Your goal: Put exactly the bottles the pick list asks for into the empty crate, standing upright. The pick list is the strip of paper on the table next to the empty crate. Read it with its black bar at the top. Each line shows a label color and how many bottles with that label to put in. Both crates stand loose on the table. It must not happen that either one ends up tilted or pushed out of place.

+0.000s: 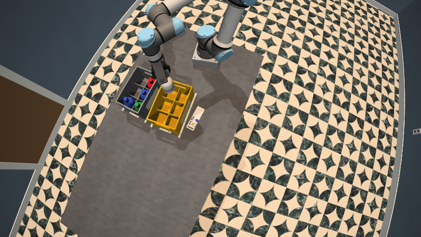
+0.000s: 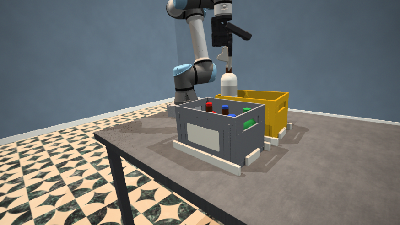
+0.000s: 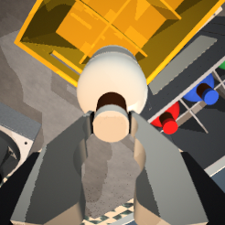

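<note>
My gripper (image 2: 228, 68) (image 3: 111, 112) is shut on the neck of a white bottle (image 1: 168, 85) (image 2: 229, 83) (image 3: 111, 82). The bottle hangs upright over the robot-side end of the yellow crate (image 1: 166, 106) (image 2: 275, 117) (image 3: 142, 25); its base is hidden in the exterior view. No bottle shows in the yellow crate's cells. The grey crate (image 2: 226, 134) holds a red bottle (image 1: 151, 83) (image 3: 169, 125), two blue bottles (image 1: 144, 94) (image 1: 128, 101) and a green bottle (image 1: 137, 106). The pick list (image 1: 199, 111) seems to show pale 1, then blue 2.
The crates stand side by side, with white strips (image 2: 207, 158) along their bases. The robot base (image 1: 206, 61) stands behind them. The grey crate's walls and dividers rise close beside the yellow crate.
</note>
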